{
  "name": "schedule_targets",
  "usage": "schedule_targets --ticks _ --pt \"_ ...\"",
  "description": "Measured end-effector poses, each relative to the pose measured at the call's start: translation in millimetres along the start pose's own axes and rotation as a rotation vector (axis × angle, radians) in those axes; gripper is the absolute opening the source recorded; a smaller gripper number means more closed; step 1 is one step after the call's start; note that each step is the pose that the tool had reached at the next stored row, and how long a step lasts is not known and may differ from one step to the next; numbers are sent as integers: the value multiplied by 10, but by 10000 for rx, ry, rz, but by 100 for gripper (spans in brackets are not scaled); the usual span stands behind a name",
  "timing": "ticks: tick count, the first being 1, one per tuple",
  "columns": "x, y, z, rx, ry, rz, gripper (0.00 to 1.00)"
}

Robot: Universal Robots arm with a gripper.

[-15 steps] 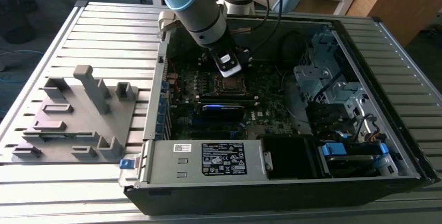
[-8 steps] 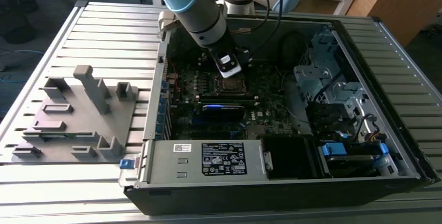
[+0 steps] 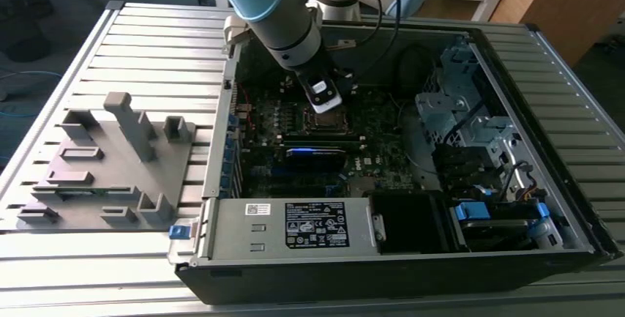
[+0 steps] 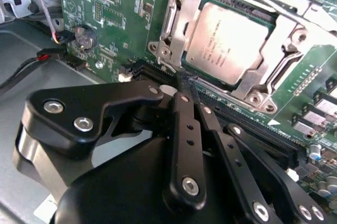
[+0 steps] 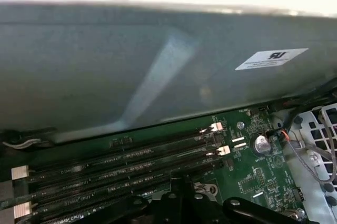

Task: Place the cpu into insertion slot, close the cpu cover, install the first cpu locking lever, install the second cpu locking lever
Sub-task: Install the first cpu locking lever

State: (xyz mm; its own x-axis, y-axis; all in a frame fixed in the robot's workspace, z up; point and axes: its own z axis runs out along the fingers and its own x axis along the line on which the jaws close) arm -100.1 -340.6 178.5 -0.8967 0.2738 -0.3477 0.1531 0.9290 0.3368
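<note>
The cpu (image 4: 231,42), just the one, sat flat in the insertion slot (image 4: 237,5) on the green motherboard (image 4: 105,2), silver top up. One cpu cover (image 4: 281,37) lay down around it, with the chip showing through the cut-out. (boardwatcher)

ok, and the end effector (image 4: 187,81)? wide or narrow? (slotmonkey)

Narrow. In the second wrist view its two fingers (image 4: 181,113) were pinched close together, tips right by a corner of the cover and over the long black slot (image 4: 253,124) beside the socket. Couldn't tell if they touched any metal. Couldn't pick the locking levers out from the bracket either. (boardwatcher)

what about the wider shot? (slotmonkey)

In the exterior view the end effector (image 3: 327,105) reached down into one open computer case (image 3: 547,244), right above the socket. The case lay on the ribbed table (image 3: 146,39), and one grey fixture block (image 3: 107,163) sat beside it toward the exterior view's left. (boardwatcher)

anything else countable? (slotmonkey)

Four memory slots (image 5: 121,174) in the first wrist view, side by side, four white latches (image 5: 216,127) at their ends. One coin battery (image 4: 83,37) near the board's edge. (boardwatcher)
</note>
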Motion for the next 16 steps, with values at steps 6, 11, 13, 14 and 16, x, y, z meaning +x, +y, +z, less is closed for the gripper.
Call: schedule_targets --ticks 6,11,13,14,16 --pt "-15 -40 -10 -283 66 138 11" --pt "-33 -85 -19 -426 95 205 11" --pt "-34 -89 -21 -434 95 211 11" --pt "-34 -88 -21 -438 96 213 11" --pt "-36 -87 -27 -439 97 213 11"
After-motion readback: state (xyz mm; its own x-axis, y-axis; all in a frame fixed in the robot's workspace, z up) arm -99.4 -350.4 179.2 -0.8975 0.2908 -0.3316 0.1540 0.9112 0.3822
